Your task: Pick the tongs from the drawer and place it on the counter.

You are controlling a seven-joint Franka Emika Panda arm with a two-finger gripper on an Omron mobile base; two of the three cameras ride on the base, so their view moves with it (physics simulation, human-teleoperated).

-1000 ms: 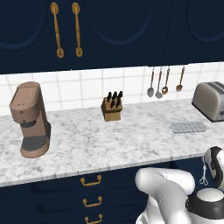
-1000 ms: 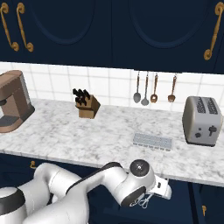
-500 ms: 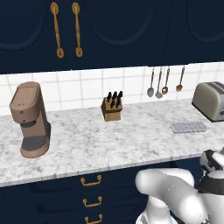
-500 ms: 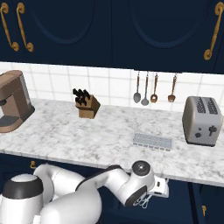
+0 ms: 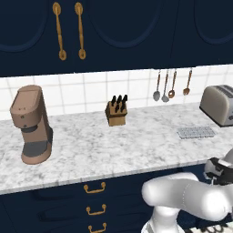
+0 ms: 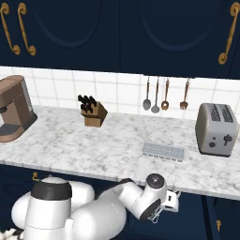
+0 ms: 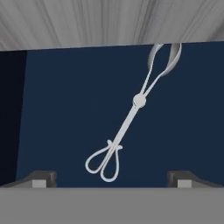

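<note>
The slim silver tongs (image 7: 127,122) lie slantwise on a dark blue surface in the hand view, looped handles nearest me, scalloped tips far up right. My gripper (image 7: 111,177) is open, its fingertips (image 7: 43,177) wide apart on either side of the handle loops, touching nothing. From the right base view the gripper (image 6: 165,206) hangs below the front edge of the marbled counter (image 6: 93,150), with the tongs (image 6: 157,215) just under it. In the left base view the gripper (image 5: 220,175) sits at the far right, below the counter (image 5: 113,145).
On the counter stand a brown coffee machine (image 5: 31,125), a knife block (image 6: 93,112), a flat grey grid tray (image 6: 163,151) and a toaster (image 6: 215,129). Spoons (image 6: 157,96) hang on the tiled wall. Drawer fronts with brass handles (image 5: 94,188) lie below.
The hand has shifted slightly to the right under the counter edge, and the arm's elbow has swung. The tongs stay just below the hand.
</note>
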